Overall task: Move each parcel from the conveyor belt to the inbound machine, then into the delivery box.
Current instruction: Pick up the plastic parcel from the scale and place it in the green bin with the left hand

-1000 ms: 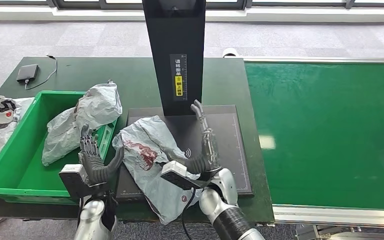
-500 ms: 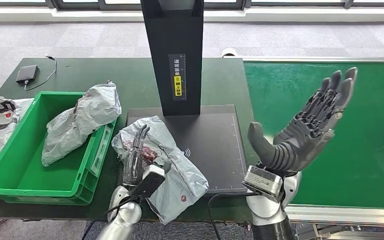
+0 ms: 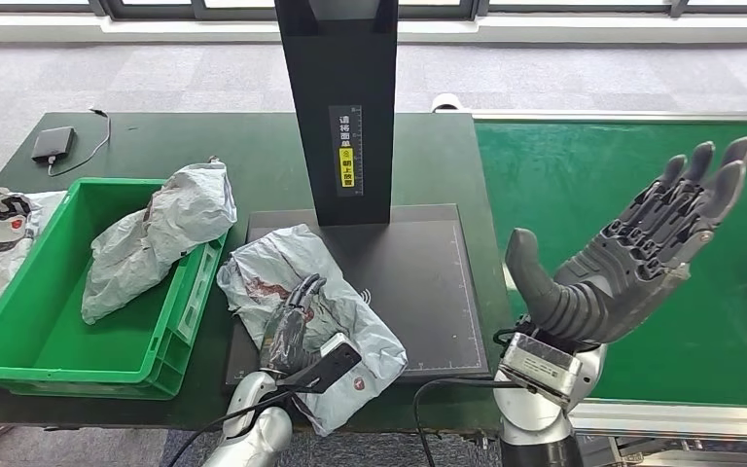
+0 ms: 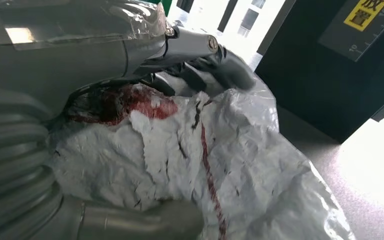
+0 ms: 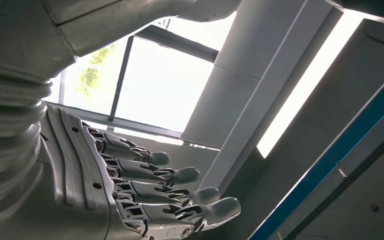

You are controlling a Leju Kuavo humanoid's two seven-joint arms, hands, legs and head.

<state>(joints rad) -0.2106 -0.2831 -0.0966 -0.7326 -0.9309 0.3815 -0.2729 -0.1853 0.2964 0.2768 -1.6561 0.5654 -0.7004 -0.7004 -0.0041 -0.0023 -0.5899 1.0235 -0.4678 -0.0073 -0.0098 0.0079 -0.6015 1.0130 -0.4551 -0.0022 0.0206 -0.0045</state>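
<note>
The parcel [image 3: 316,311], a crumpled grey poly bag with a dark red print, lies on the inbound machine [image 3: 418,282] base at 7 o'clock of its post, whose yellow label's writing is too small to read. The left hand [image 3: 292,326] grips it. The right hand [image 3: 632,258] is held up empty, fingers spread. The green delivery box [image 3: 19,311] holds another grey parcel [image 3: 156,233]

Both arms are showing silver shells ending in dark grey, segmented hands: the left hand [image 3: 294,326] and right hand [image 3: 632,258] are each wearing a small grey box at the wrist, with a black cable trailing below it
</note>
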